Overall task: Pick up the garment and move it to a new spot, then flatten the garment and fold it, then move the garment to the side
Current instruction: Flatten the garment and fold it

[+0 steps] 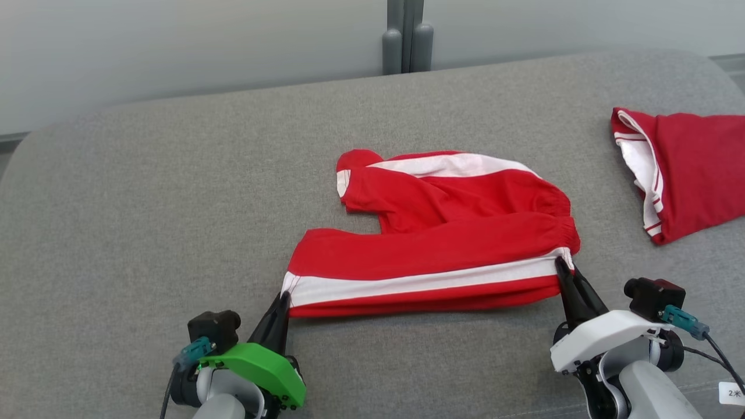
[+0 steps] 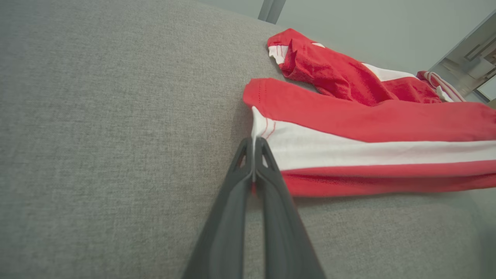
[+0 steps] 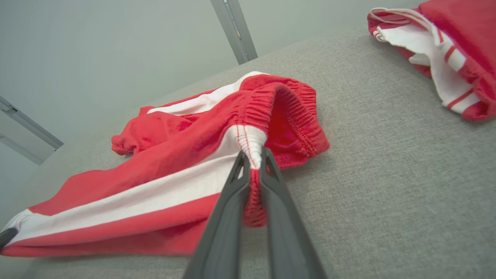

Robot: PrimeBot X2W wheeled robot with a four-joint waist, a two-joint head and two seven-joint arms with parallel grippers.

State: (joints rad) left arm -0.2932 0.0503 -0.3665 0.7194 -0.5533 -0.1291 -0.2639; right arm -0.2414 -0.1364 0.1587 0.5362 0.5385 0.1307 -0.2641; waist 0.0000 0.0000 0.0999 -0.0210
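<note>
A pair of red fabric shorts [image 1: 436, 256] with a white side stripe and a gathered elastic waistband lies near the middle of the grey woven-fabric worktop [image 1: 174, 203]. The shorts lie on their side, the waistband toward the robot's right and the leg openings toward its left. The nearer leg is stretched out fairly flat along the front. The farther leg is bunched and folded over behind it, with its own white stripe showing along the back edge.

The left gripper [image 1: 283, 298], on a green wrist housing, has its 2 dark fingers pressed together on the white-striped hem corner of the nearer leg. In the left wrist view, a sliver of white cloth runs between the tips of the left gripper [image 2: 254, 144].

The right gripper [image 1: 563, 266], on a white wrist housing, is clamped on the waistband where the white stripe meets it. In the right wrist view, puckered red and white elastic is pinched between the tips of the right gripper [image 3: 252, 154] and a fold of red cloth hangs between its fingers.

A 2nd red garment with white striped trim [image 1: 692, 169] lies well apart at the far right of the worktop. A grey vertical post [image 1: 407, 38] stands against the pale wall behind.
</note>
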